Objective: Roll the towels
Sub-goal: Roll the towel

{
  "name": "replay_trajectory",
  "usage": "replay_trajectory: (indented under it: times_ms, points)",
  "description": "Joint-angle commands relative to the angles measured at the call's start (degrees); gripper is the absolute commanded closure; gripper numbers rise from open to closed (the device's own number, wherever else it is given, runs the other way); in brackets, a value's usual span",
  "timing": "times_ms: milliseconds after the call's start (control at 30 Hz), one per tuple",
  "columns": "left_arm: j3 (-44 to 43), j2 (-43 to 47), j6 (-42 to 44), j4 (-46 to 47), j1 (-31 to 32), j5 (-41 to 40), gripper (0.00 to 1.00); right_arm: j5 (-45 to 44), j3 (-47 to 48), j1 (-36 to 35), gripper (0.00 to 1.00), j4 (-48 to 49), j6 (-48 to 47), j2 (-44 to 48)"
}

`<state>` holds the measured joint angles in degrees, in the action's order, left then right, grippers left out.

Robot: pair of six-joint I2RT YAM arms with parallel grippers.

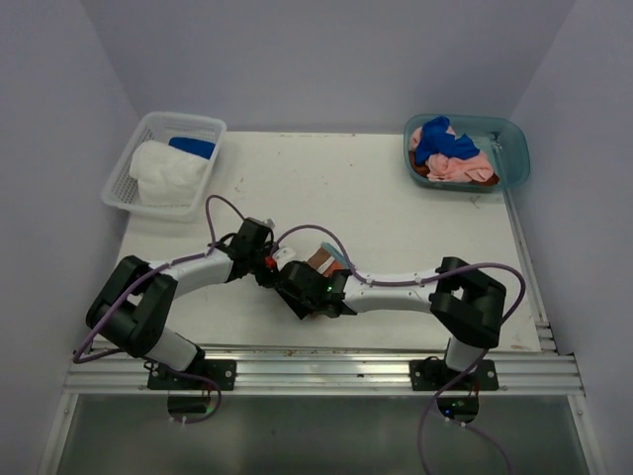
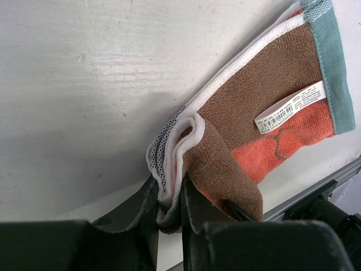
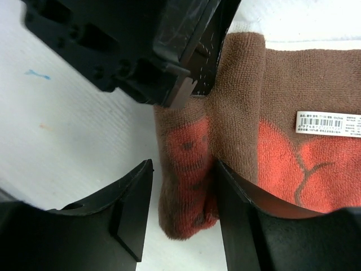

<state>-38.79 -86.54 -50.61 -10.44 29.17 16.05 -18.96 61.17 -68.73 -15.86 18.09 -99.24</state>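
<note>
Gripping brown towel [image 2: 242, 113] on pale-walled white table [image 1: 396, 208]: left end effector [image 2: 169, 209]; right end effector [image 3: 183, 166] wide.

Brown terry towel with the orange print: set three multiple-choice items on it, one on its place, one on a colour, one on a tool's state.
1. Where is the brown terry towel?
A. In a mesh basket.
B. On the white table, between the left tool and right tool.
C. In a plastic tub.

2. What colour is its woven end band?
A. Teal.
B. Yellow.
C. Black.

3. How is the left tool?
A. Open, clear of the towel.
B. Shut on the towel's folded edge.
C. Out of view.

Answers:
1 B, the top view shows it on the table between both tools.
2 A, the left wrist view shows the band is teal.
3 B, the white-hemmed fold is pinched in it.
</note>
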Motion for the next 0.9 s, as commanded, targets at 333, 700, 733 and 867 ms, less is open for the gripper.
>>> replay_trajectory:
  times_ms: [333,700,733,867]
  points:
    - [-1.91,5.76,1.04,-4.06,-0.69,-1.81,0.66,2.25,-2.01,0.79,1.0,7.41,0.37,-1.5]
    - [-5.07,12.27,4.47,-10.39,-5.88,-1.99,0.35,26.5,-9.31,10.45,1.0,18.75,10.56,5.37]
    - [-4.99,12.71,4.38,-10.57,-6.05,-1.99,0.35,28.87,-9.49,11.5,1.0,19.11,11.35,5.55]
    - [-4.2,14.47,3.94,-10.05,-6.32,-1.47,0.38,34.32,-8.96,14.14,1.0,19.02,15.65,4.94]
